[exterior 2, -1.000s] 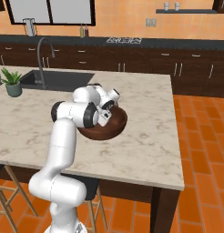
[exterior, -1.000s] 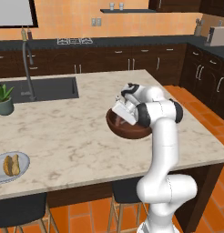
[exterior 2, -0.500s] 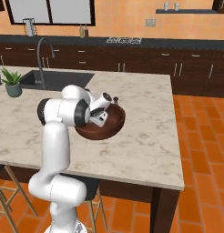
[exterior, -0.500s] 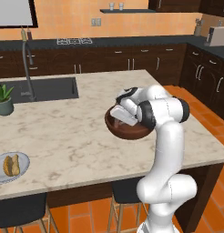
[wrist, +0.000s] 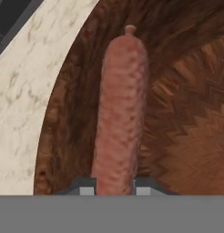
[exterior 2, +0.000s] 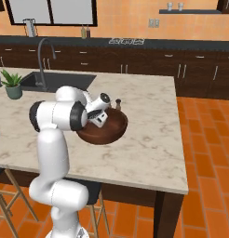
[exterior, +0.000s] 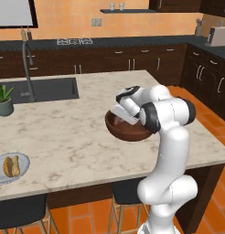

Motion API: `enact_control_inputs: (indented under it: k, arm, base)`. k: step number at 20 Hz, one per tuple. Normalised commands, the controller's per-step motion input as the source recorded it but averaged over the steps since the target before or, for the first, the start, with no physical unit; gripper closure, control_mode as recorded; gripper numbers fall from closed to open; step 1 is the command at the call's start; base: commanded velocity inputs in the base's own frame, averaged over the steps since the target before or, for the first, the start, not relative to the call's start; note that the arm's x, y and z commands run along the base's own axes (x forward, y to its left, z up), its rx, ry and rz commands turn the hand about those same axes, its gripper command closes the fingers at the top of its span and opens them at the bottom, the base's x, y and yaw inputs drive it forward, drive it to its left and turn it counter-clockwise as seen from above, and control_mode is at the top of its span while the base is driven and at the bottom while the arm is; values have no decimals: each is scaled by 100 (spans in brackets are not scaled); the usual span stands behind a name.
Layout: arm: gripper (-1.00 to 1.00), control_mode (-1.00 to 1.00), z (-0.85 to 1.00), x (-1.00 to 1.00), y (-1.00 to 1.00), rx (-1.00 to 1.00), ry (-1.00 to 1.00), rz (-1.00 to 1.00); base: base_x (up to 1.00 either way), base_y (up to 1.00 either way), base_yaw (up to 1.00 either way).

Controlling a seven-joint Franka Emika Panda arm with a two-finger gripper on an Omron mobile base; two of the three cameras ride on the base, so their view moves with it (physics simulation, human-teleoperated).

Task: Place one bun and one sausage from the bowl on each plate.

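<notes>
The wide dark reddish-brown bowl sits on the marble island near its right end. My gripper reaches down inside it. In the hand view a long pinkish sausage runs straight up from between the two fingertips, lying over the bowl's inner wall. The gripper is shut on the sausage's near end. A plate at the island's front left corner carries a bun with something brownish beside it. No bun shows in the bowl.
A sink with a tall faucet and a potted plant stand at the island's left. A small dark shaker stands just behind the bowl. Bare marble lies between bowl and plate. Stools stand under the front edge.
The arm's elbow has drawn back toward its base while the hand stayed in the bowl, a little lower. The grip has kept the same width.
</notes>
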Motion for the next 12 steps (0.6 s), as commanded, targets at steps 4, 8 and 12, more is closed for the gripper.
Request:
enact_control_inputs:
  k: [4, 8, 12]
  arm:
    - [100, -100, 86, 0, -8, 10, 2, 0]
    - [100, -100, 45, -21, 4, 0, 0, 0]
    - [100, -100, 0, -57, 39, -5, -6, 5]
  base:
    - [0, 0, 0]
    - [0, 0, 0]
    - [0, 0, 0]
